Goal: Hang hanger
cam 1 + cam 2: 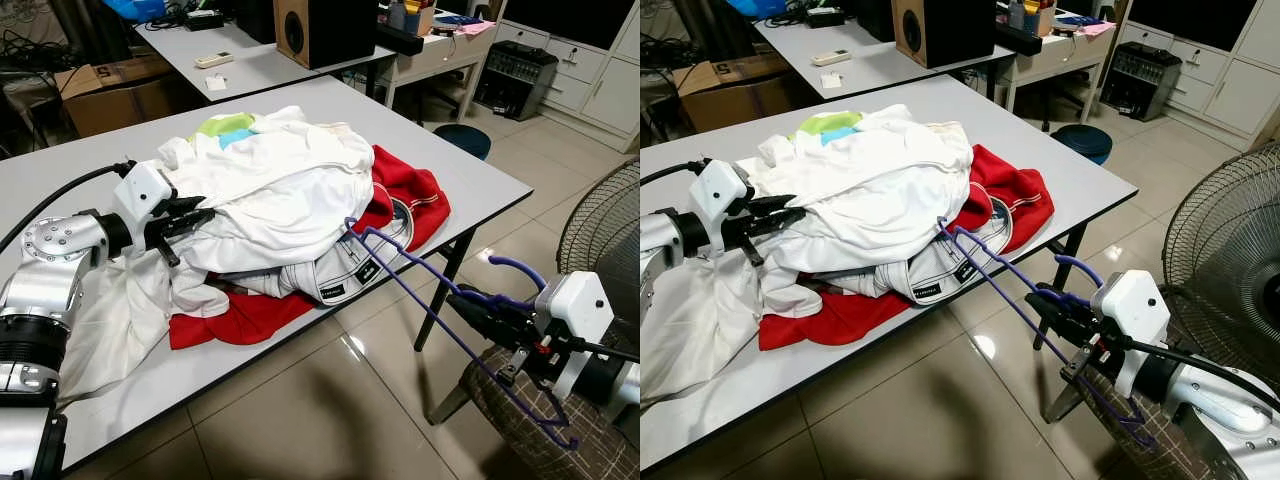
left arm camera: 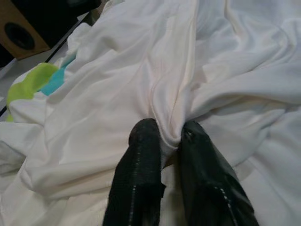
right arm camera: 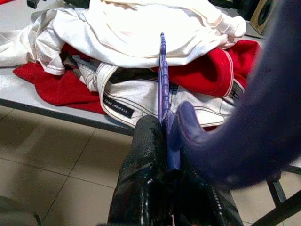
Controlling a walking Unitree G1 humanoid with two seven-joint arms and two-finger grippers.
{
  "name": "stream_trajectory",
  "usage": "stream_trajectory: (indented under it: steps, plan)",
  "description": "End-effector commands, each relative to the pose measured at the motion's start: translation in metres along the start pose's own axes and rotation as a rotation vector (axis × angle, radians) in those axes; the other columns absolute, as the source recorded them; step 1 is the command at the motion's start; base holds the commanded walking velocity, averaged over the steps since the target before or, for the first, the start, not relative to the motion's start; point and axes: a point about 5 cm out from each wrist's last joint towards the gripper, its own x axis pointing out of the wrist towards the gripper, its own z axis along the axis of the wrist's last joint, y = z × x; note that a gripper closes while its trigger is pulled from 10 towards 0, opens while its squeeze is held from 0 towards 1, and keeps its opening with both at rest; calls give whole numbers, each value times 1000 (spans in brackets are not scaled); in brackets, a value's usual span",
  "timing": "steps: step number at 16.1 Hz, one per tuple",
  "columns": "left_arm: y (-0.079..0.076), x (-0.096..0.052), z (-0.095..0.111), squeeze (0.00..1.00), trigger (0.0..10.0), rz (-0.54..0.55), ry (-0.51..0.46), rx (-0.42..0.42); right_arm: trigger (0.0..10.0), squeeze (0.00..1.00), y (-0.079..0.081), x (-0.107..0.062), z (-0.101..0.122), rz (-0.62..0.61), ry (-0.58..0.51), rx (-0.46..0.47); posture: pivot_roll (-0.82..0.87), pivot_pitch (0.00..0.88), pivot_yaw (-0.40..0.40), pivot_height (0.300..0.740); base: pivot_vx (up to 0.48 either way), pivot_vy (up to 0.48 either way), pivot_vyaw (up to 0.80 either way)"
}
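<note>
Pinching the shirt, hanger ready at the table's edge

On the table [image 1: 120, 390], my left gripper [image 1: 192, 222] is clamped on a fold of the white shirt [image 1: 290, 190] atop the clothes pile, likely to lift it free; my right gripper [image 1: 1055, 305] grips the purple hanger [image 1: 990, 262] off the table edge, its tip aimed at the pile for threading in.

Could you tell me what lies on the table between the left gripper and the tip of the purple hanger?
In the left eye view, rumpled white shirts lie between the left gripper and the purple hanger.
</note>
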Motion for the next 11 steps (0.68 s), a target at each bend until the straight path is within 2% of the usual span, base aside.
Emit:
stream_trajectory:
  steps: [1,3,4,6,7,11]
  plan:
    - [3,1,8,0,0,8,-51,-6,10000,0,-2,0,2,15,-2,-19,-51,0,28,740,0,0,0]
    - [7,1,17,0,0,30,-129,-57,10000,0,-3,0,2,13,-2,-19,-49,0,27,740,0,0,0]
    - [12,0,29,0,0,48,-217,-97,10000,0,-3,0,3,8,-4,-22,-49,0,27,740,0,0,0]
    - [15,-1,37,0,0,55,-264,-113,10000,0,-4,1,3,4,-9,-25,-47,0,25,740,0,0,0]
    - [20,-3,53,0,0,64,-360,-149,10000,0,-9,4,7,-24,-46,-23,-35,0,21,740,0,0,0]
    - [20,-4,74,0,0,49,-458,-164,10000,0,-12,9,11,-29,-89,-13,-22,0,19,740,0,0,0]
